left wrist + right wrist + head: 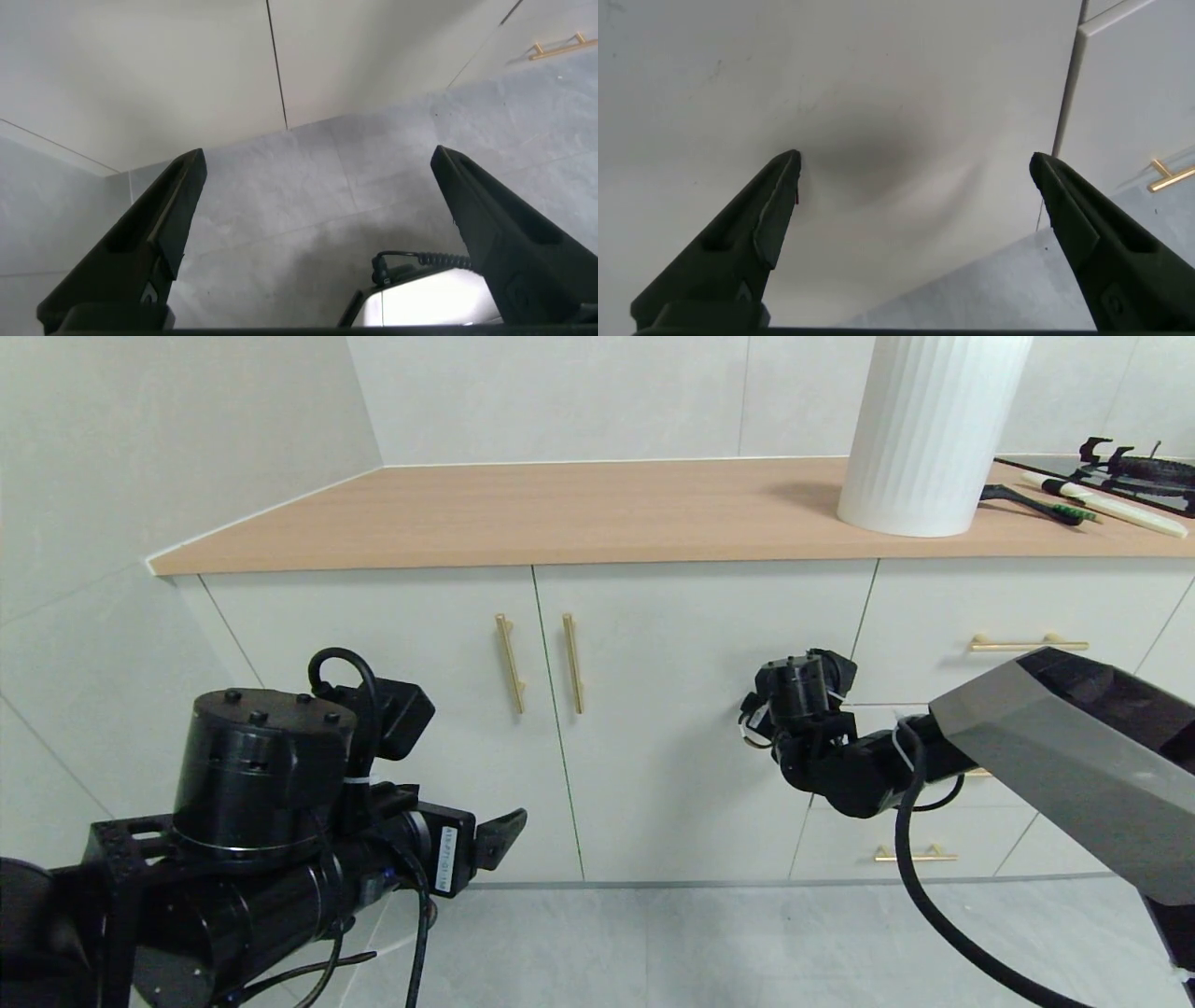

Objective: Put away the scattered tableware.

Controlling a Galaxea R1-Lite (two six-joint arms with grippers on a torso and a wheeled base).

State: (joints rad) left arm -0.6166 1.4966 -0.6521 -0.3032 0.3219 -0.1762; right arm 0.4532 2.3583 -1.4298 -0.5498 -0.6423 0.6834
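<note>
Scattered utensils lie at the far right of the wooden counter [560,513]: a black-handled tool [1032,503] with a green band and a long cream-coloured piece [1120,509]. A tall white ribbed container [924,439] stands just left of them. My right gripper [798,677] is below counter height, close to a white cabinet door; in the right wrist view it [915,161] is open with nothing between its fingers. My left gripper [499,840] hangs low at the left, over the floor in front of the cabinets; it [318,161] is also open and holds nothing.
Two cabinet doors with vertical gold handles [509,663] [572,663] are in front of me. Drawers with horizontal gold handles [1027,642] [915,856] stand at the right. A black stove grate [1139,467] sits at the counter's far right. Grey tiled floor [308,224] lies below.
</note>
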